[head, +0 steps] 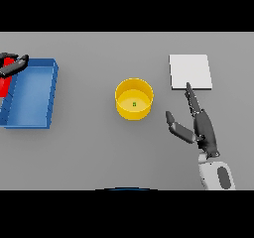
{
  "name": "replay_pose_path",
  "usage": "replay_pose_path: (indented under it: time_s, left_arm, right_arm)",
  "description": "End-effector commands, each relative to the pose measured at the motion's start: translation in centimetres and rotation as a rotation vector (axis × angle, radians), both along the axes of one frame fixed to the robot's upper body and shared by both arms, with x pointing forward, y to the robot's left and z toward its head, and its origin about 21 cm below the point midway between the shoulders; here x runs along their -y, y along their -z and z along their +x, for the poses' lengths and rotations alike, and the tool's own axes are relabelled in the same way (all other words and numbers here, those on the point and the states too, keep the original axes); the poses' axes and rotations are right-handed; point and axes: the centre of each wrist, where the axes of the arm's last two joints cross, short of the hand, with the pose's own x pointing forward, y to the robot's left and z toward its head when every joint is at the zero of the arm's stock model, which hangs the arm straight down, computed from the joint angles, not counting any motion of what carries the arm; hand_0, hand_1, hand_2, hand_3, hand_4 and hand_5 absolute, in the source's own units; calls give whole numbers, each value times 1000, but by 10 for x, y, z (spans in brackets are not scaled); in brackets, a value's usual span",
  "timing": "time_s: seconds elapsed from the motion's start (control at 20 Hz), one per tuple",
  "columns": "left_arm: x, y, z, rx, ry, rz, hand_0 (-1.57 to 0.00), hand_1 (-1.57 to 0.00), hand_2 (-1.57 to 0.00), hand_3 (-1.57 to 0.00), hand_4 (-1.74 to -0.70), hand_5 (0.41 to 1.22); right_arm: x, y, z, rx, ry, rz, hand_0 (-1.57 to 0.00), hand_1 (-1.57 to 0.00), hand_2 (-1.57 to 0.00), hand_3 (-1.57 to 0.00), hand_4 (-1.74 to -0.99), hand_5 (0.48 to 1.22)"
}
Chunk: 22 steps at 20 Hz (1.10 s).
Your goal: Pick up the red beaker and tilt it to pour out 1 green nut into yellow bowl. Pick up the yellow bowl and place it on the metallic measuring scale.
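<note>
A yellow bowl [134,99] stands mid-table with one small green nut [134,103] on its floor. To its right and nearer me, my right hand [204,131] is open, fingers straight and pointing away, thumb spread toward the bowl, a short gap between them. The fingertips reach the near edge of the flat pale metallic scale [191,71] at the back right. At the far left edge, my left hand [13,65] is curled round the red beaker [4,86], which is mostly cut off by the frame.
A blue tray [48,100] lies on the left side of the table, next to the left hand and the beaker.
</note>
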Motion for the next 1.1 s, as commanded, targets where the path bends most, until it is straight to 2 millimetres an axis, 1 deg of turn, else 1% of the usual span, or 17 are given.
replay_pose_path:
  time_s: [0.0, 0.15, 0.2, 0.25, 0.3, 0.35, 0.45, 0.5, 0.55, 0.6, 0.65, 0.7, 0.8, 0.85, 0.9, 0.95, 1.05]
  left_arm:
    - [0, 3, 1, -22, 3, 30, -307, -281, -267, -276, -843, 632]
    - [4, 10, 1, -39, -2, 74, -157, -143, -136, -141, -801, 627]
    - [7, 7, 2, -21, -1, 79, -125, -115, -109, -112, -794, 627]
    - [4, 3, 2, 12, 10, 87, -100, -91, -87, -90, -783, 631]
    - [6, 2, 2, 23, 9, 85, -80, -73, -69, -72, -776, 631]
    - [8, 3, 2, 47, 12, 67, -64, -58, -55, -57, -778, 633]
    - [13, 6, 3, 86, 22, 24, -40, -37, -35, -36, -784, 644]
    - [10, 4, 1, 97, 21, 7, -32, -29, -28, -29, -786, 652]
    - [16, 2, 3, 111, 25, -8, -25, -23, -22, -23, -793, 657]
    - [16, 5, 2, 114, 31, -13, -20, -18, -17, -18, -798, 661]
    - [15, 6, 0, 119, 36, -13, -16, -15, -14, -14, -799, 666]
    - [15, 7, -1, 115, 37, -16, -13, -11, -11, -11, -800, 673]
    - [19, 7, -2, 106, 41, -29, -8, -7, -7, -7, -806, 683]
    - [22, 6, -1, 100, 40, -28, -6, -5, -5, -5, -806, 687]
    - [20, 4, -1, 101, 40, -31, -5, -4, -4, -4, -809, 688]
    - [20, 8, -2, 97, 40, -36, -3, -3, -3, -3, -811, 688]
    - [16, 8, -5, 97, 39, -31, -2, -2, -1, -2, -811, 689]
  right_arm:
    - [-2, 2, -3, 5, -6, -8, 1, 1, 1, 1, -1155, 670]
    - [0, 0, -1, 5, 14, -37, 1, 1, 1, 1, -1158, 665]
    - [4, -3, 2, 2, 18, -42, 1, 1, 1, 1, -1157, 665]
    - [1, -2, -1, 4, 15, -47, 1, 1, 1, 1, -1154, 657]
    - [1, -3, 3, -15, 26, -55, 1, 1, 1, 1, -1144, 644]
    - [-1, -4, 3, -38, 43, -105, 1, 1, 1, 1, -1131, 631]
    - [-3, -9, 12, -12, -34, -164, 1, 1, 1, 1, -1087, 649]
    - [1, -10, 13, 10, -82, -202, 1, 1, 1, 1, -1080, 662]
    - [2, -17, 19, 18, -132, -263, 1, 1, 1, 1, -1088, 665]
    - [2, -25, 27, 11, -155, -358, 1, 1, 1, 1, -1103, 662]
    - [0, -32, 31, 29, -188, -453, 1, 1, 1, 1, -1122, 649]
    - [0, -36, 36, 24, -211, -530, 1, 1, 1, 1, -1128, 637]
    - [-5, -41, 47, 68, -274, -681, 1, 1, 1, 1, -1137, 626]
    - [-11, -45, 54, 86, -318, -759, 1, 1, 1, 1, -1142, 627]
    - [-16, -51, 59, 113, -365, -819, 1, 1, 1, 1, -1150, 630]
    - [-19, -54, 63, 136, -413, -876, 1, 1, 1, 1, -1152, 632]
    - [-28, -61, 75, 172, -489, -976, 1, 1, 1, 1, -1162, 637]
